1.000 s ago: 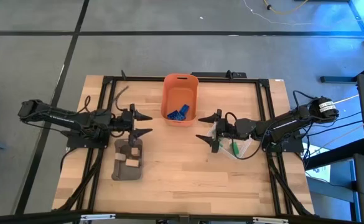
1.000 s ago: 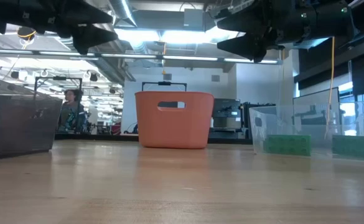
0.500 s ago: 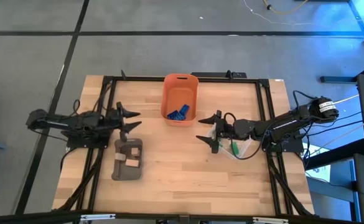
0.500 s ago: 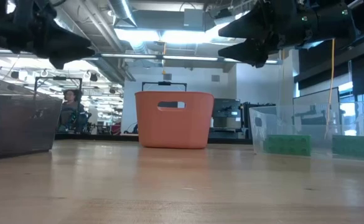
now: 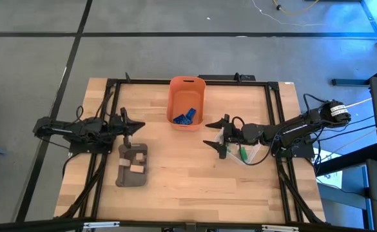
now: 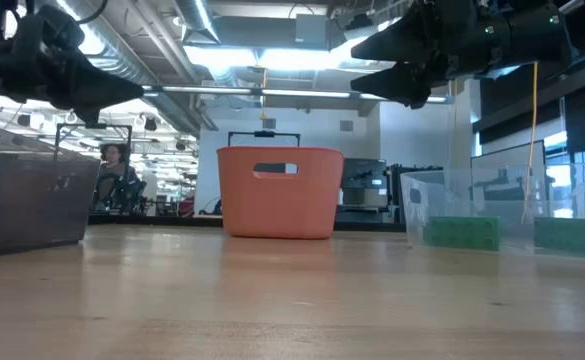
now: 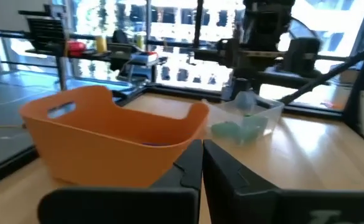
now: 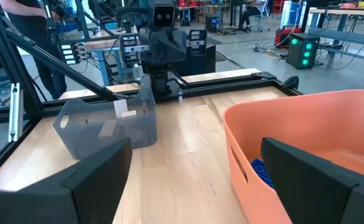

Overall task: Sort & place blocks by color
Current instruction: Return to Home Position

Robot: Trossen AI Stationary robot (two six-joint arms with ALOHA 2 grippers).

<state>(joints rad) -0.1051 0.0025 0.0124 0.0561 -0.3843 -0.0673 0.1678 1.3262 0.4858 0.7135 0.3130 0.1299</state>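
Left of centre, above the table's [image 5: 188,187] left part: left gripper [image 5: 135,127], fingers together, clamped on nothing. Just beside it, toward the front: dark grey bin [image 5: 125,178] with tan blocks [image 5: 137,169] inside. Centre rear: orange bin [image 5: 187,80] with blue blocks [image 5: 183,117] heaped at its near end. Right of centre: right gripper [image 5: 211,132], fingers spread apart and empty, held over bare wood next to a clear bin [image 5: 257,151] with green blocks [image 5: 244,153] in it. No loose block visible anywhere on the tabletop. Probably light and rigid, plastic or wood; unlikely to crush or bend, but smooth-sided and liable to slip or twist out of a shallow pinch. Best taken across two flat opposite sides, low and centred, never by a corner. Appears sorted already, so likely nothing left to lift.
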